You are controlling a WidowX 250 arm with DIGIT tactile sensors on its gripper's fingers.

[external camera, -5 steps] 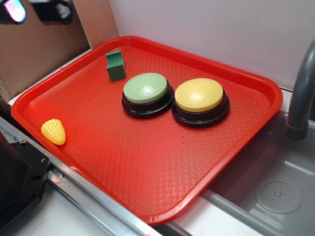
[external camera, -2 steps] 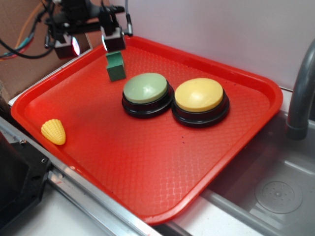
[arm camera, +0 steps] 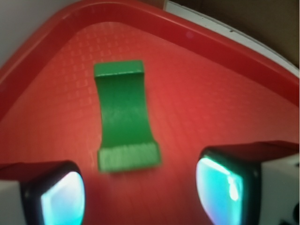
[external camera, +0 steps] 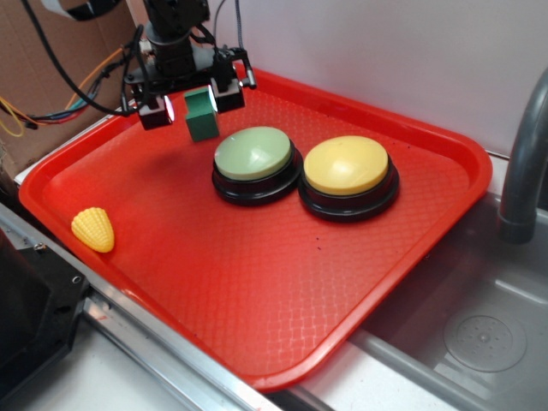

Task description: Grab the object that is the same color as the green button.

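Observation:
The small dark green block (external camera: 202, 116) stands on the red tray (external camera: 257, 282) near its far left corner. In the wrist view the block (arm camera: 124, 122) lies ahead of the jaws, between their lines. My gripper (external camera: 190, 101) is open and hovers just above and behind the block, one finger on each side. In the wrist view the gripper (arm camera: 140, 194) shows both glowing pads (arm camera: 220, 190) wide apart with nothing between them. The pale green button (external camera: 255, 163) sits right of the block, near the tray's middle.
A yellow-domed button (external camera: 348, 175) stands beside the green one. A yellow corn toy (external camera: 93, 229) lies at the tray's left front. A cardboard wall is at the back left, and a grey sink with a faucet (external camera: 522, 163) is at the right.
My gripper has come in from the upper left and down to the green block, now straddling it. The block and buttons have not moved.

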